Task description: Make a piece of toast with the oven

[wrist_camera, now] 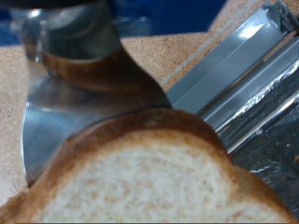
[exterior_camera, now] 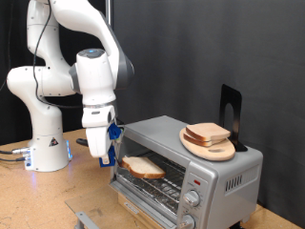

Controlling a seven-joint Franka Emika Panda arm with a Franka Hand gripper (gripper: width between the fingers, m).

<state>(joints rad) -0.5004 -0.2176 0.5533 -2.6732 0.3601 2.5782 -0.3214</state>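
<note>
Rising from its white base at the exterior view's left, the Panda arm (exterior_camera: pixel 67 57) loops up over its shoulder and drops its forearm and wrist nearly straight down, so the hand hangs vertically beside the left end of the oven (exterior_camera: pixel 191 167). That oven, a silver countertop unit, stands on the wooden table (exterior_camera: pixel 19 181) at the exterior view's right, its door (exterior_camera: pixel 143 198) swung down flat and its two knobs (exterior_camera: pixel 193 208) stacked on the near right corner of the front. On its roof a round wooden board (exterior_camera: pixel 212 146) carries a small stack of slices (exterior_camera: pixel 207 134), with a dark upright stand (exterior_camera: pixel 230 113) just behind them. The gripper (exterior_camera: pixel 99 153) hangs low at the oven's open mouth, fingers pointing down towards the table; from neither view can I tell whether they are spread or pressed together, and the wrist view shows a shiny metal spatula (wrist_camera: pixel 79 42) above and under the bread. The piece of toast (exterior_camera: pixel 142 167) lies on the spatula above the wire rack (exterior_camera: pixel 157 181) at the opening, just right of the gripper, its long axis running left to right along the oven's front. In the wrist view it fills the lower half of the frame, rounded brown crust turned towards the spatula's neck.
</note>
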